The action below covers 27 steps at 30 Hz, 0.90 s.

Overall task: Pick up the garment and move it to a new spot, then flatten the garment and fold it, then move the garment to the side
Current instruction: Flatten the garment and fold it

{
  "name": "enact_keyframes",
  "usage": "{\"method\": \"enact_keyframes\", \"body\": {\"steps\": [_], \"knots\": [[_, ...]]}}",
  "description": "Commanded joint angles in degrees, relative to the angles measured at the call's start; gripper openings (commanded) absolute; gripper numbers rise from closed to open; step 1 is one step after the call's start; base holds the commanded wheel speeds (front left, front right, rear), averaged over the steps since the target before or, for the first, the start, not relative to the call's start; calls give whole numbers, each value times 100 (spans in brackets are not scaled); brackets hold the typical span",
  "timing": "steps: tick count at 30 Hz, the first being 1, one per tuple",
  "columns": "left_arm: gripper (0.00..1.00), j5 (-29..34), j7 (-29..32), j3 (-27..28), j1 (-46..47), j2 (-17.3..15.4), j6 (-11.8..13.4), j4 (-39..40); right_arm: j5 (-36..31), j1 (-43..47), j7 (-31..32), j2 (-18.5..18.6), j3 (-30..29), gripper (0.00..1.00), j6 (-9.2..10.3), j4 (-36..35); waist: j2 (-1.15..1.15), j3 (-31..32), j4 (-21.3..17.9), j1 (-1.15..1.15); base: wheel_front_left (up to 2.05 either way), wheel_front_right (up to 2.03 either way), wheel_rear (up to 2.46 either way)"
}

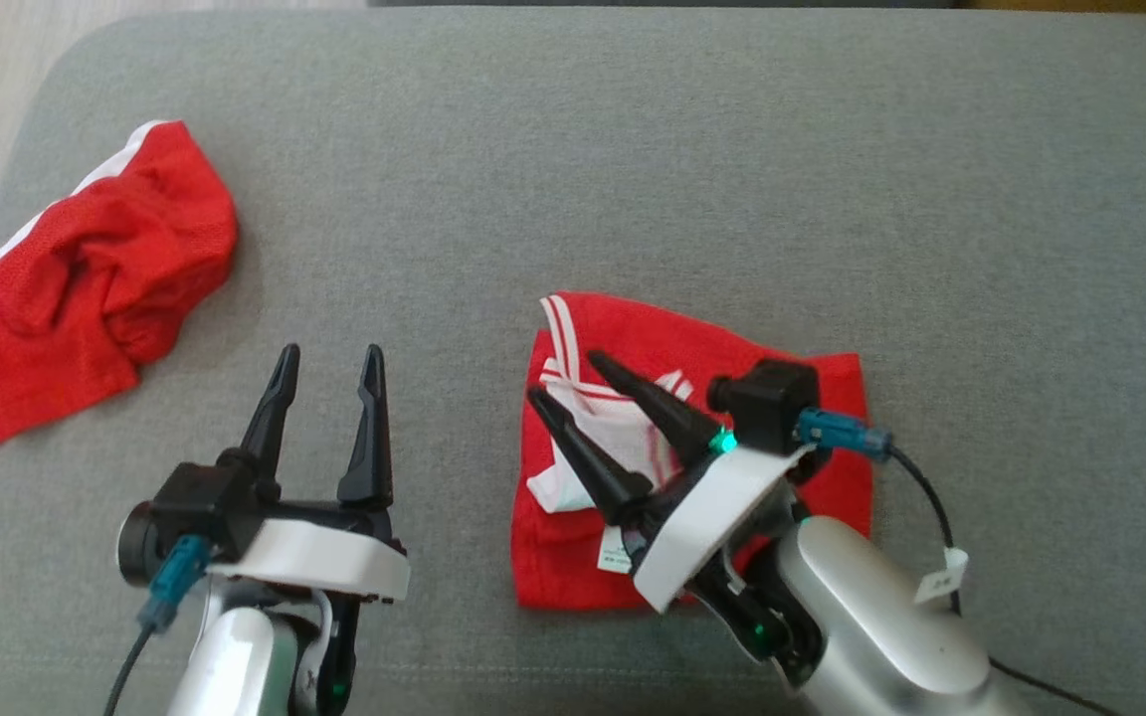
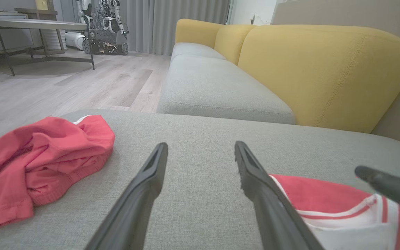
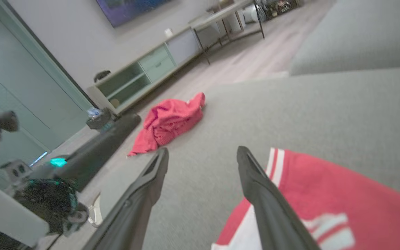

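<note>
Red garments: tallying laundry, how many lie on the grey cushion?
2: a crumpled garment at far left, a folded garment at centre beneath the right gripper. None appears hidden.

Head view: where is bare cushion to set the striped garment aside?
Widest bare patch: grey cushion right of the striped garment, and beyond it. Also bare between it and the crumpled garment. Crowded around left gripper and right gripper.
</note>
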<state>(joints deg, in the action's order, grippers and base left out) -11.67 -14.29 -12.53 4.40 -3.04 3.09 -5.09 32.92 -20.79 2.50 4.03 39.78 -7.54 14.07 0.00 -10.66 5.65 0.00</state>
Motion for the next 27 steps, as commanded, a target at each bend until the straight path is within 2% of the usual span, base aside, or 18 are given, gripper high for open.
{"method": "enact_keyframes", "body": {"steps": [1, 6, 13, 20, 25, 27], "knots": [[100, 62, -71, 195, 250, 3, 10, 177, -12, -162, -116, -114, 58, 100, 5, -309, 0, 31, -44, 0, 0, 0, 0], [100, 111, -71, 270, 189, 3, 2, 157, -198, -101, -349, -114, -424, 100, 5, -852, 0, 130, -160, 0, 0, 0, 0], [100, 184, -71, 375, 101, -33, 3, 156, -789, 401, -320, 72, -1833, 100, 5, -1496, 0, 244, -308, 0, 0, 0, 0], [100, 256, -71, 425, 31, -134, -1, 148, -1514, 1119, -217, 404, -3153, 100, 5, -1771, 0, 372, -395, 0, 0, 0, 0], [100, 300, -64, 418, -116, -246, -1, 105, -1757, 1594, -254, 530, -3658, 100, 5, -1757, 0, 564, -457, 0, 0, 0, 0], [100, 306, -54, 412, -154, -269, -3, 97, -1783, 1678, -253, 525, -3691, 100, 5, -1757, 0, 608, -468, 0, 0, 0, 0]]}}
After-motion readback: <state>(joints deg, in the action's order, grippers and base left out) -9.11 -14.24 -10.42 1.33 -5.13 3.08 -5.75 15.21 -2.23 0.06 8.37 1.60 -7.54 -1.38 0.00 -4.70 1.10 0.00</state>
